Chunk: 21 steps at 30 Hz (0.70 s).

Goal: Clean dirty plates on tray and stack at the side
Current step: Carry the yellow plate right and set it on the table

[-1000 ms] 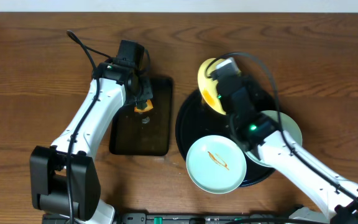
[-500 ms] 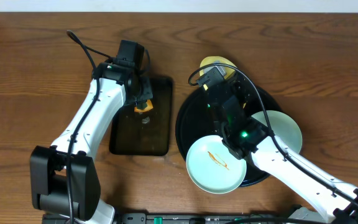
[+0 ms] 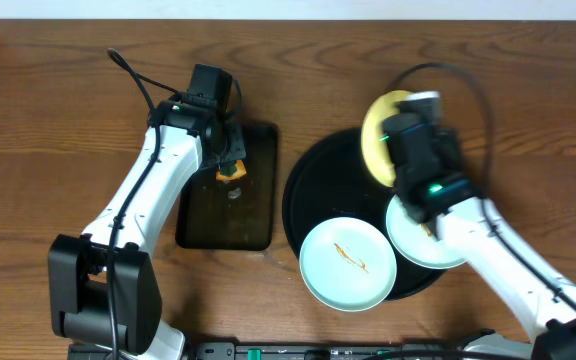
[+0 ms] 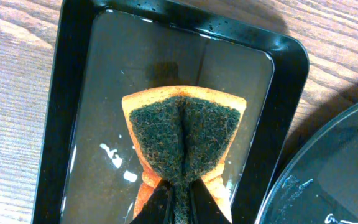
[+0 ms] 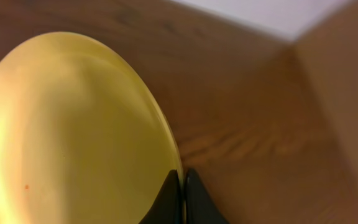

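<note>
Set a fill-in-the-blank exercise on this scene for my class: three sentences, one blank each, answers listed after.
1. The plate pinched at its rim by the right gripper is coloured ____.
2. The left gripper is shut on the sponge over a small black tray shaped ____.
3. The overhead view shows ____ mint-white plates.
Answers: yellow; rectangular; two.
</note>
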### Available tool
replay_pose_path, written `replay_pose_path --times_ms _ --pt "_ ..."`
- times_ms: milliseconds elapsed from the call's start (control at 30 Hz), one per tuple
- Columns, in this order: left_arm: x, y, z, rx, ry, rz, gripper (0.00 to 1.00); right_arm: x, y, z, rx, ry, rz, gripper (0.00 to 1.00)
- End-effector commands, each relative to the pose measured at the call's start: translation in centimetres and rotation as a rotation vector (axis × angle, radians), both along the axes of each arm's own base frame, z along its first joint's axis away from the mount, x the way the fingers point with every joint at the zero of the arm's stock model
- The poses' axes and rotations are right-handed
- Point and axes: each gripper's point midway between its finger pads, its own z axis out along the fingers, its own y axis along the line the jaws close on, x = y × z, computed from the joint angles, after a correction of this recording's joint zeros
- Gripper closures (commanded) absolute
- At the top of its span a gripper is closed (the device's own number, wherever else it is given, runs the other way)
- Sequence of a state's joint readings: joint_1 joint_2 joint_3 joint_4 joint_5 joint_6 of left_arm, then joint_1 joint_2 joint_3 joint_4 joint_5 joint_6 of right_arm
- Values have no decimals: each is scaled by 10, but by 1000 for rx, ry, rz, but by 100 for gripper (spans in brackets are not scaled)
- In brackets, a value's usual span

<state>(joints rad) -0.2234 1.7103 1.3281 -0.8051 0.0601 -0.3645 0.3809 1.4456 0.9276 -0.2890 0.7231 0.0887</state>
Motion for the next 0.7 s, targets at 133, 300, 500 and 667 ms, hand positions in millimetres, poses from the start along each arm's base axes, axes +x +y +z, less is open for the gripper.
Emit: replay_pose_path --times_ms 133,300,500,667 --pt "0 3 0 16 0 -5 92 4 -74 -17 511 -91 -333 99" --pt "0 3 0 16 0 -5 92 -16 -135 -29 609 -89 -524 99" --pt "0 3 0 16 0 -5 93 -59 -198 -52 608 -40 -752 99" --pt "0 3 0 16 0 -5 92 -74 -221 -67 638 -20 -832 99"
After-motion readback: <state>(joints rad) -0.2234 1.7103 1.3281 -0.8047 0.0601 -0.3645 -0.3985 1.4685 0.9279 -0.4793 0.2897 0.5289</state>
